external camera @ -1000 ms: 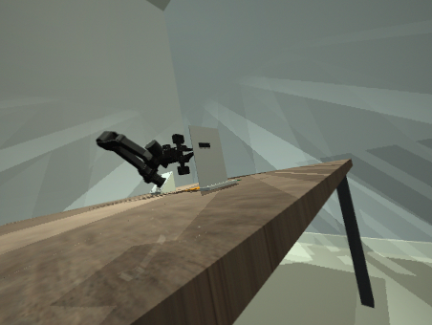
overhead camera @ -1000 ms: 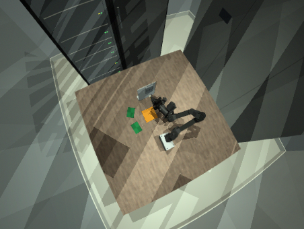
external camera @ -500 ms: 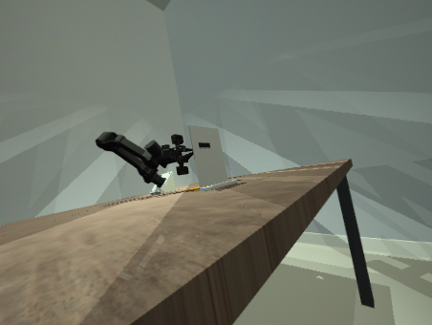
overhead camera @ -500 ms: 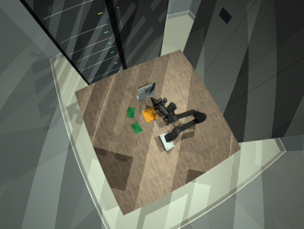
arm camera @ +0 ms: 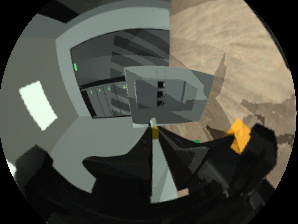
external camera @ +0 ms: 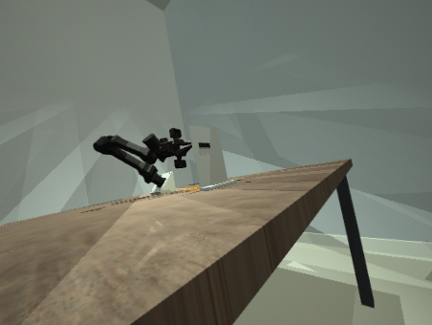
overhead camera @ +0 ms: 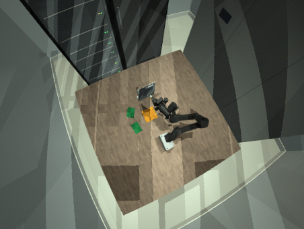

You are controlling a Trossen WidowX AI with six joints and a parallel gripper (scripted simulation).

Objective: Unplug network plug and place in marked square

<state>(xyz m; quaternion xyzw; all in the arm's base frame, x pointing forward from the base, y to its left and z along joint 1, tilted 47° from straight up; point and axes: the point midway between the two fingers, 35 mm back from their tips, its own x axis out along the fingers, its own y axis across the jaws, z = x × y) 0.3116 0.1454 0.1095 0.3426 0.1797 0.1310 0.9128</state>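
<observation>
The upright panel point(overhead camera: 146, 91) point(external camera: 211, 164) point(arm camera: 198, 114) stands on the table, with a column of dark sockets point(arm camera: 161, 94) on its face in the wrist view. My gripper point(overhead camera: 152, 97) point(external camera: 189, 145) point(arm camera: 153, 128) is shut on the network plug point(overhead camera: 150, 96) point(arm camera: 153, 121), a small pale tip with yellow behind it. The plug is in front of the panel, clear of the sockets, in the wrist view. The plug's tab is too small to make out. The orange square point(overhead camera: 149, 114) point(external camera: 192, 189) point(arm camera: 240, 136) lies flat on the table, below and to one side of the gripper.
Two green patches point(overhead camera: 130, 112) point(overhead camera: 136, 128) lie on the table beside the orange square. The arm's white base point(overhead camera: 167, 144) stands on the table. A dark cabinet point(overhead camera: 84, 37) point(arm camera: 100, 55) with small green lights stands beyond the table's edge, behind the panel.
</observation>
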